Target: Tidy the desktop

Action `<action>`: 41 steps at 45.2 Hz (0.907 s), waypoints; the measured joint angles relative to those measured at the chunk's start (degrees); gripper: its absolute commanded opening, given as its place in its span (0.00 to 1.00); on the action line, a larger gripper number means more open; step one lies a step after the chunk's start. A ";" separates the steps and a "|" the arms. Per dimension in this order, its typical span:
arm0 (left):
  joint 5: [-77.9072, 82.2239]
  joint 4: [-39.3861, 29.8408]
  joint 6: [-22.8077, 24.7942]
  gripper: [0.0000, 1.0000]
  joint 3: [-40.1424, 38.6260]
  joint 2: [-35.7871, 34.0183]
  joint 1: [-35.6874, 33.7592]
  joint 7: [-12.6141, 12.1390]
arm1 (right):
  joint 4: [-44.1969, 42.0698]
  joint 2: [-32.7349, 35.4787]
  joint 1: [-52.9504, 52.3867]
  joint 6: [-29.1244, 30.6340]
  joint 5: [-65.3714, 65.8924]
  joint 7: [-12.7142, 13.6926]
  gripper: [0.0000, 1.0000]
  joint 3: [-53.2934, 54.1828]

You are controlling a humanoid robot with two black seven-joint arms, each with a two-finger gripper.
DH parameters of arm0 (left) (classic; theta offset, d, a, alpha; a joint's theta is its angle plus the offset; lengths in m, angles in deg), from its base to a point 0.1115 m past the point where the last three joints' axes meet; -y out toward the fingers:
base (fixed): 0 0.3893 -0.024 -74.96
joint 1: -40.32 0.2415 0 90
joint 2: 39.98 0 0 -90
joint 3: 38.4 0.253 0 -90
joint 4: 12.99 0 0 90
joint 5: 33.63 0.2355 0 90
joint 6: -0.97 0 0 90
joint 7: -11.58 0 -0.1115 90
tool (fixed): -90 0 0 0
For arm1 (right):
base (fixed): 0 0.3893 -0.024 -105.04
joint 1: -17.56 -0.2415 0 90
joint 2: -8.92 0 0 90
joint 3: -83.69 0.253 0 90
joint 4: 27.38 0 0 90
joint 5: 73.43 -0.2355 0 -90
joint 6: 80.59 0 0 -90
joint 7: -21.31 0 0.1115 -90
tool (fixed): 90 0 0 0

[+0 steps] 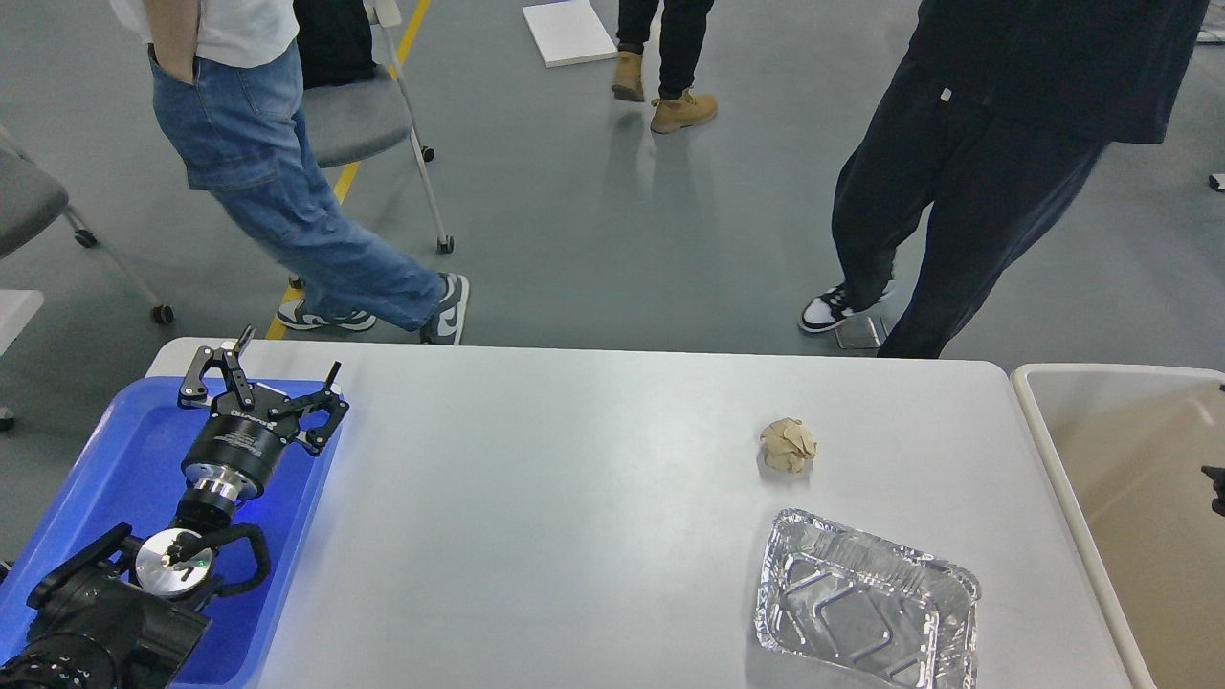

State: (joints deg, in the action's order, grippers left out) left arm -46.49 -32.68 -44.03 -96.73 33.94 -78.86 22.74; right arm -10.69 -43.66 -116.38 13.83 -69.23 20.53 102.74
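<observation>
The desktop [574, 498] is a large white-grey tabletop. A crumpled brown paper ball [788, 445] lies on its right half. An empty foil tray [866, 601] lies just in front of the ball, near the front edge. My left gripper [287, 352] is open and empty, above the far right corner of the blue plastic tray [115, 459]. It is far to the left of the ball and the foil tray. Of my right arm only a small dark tip [1215, 478] shows at the right edge, over the beige bin [1120, 450]; its fingers cannot be made out.
The blue tray sits at the desktop's left end and the beige bin stands against its right end. Several people stand or walk on the grey floor beyond the far edge. Wheeled chairs [354, 115] stand at the back left.
</observation>
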 measured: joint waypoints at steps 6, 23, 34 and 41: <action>-0.01 0.00 0.00 1.00 0.02 0.00 0.00 0.00 | 9.27 5.13 -3.26 0.61 0.13 0.05 1.00 -0.12; 0.01 0.00 0.00 1.00 0.04 0.03 0.00 0.00 | 23.10 10.04 -9.36 1.44 -0.43 0.15 1.00 5.42; 0.00 0.00 0.00 1.00 0.04 0.03 0.01 0.00 | 27.61 14.77 -13.88 10.77 0.91 0.87 1.00 2.06; 0.00 0.01 0.00 1.00 0.04 0.03 0.02 0.00 | 32.79 21.35 -20.91 18.19 4.13 1.11 1.00 -6.22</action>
State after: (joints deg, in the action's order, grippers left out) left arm -46.48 -32.67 -44.03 -96.69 33.97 -78.85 22.74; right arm 22.10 -22.31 -137.28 32.02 -65.09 21.64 96.52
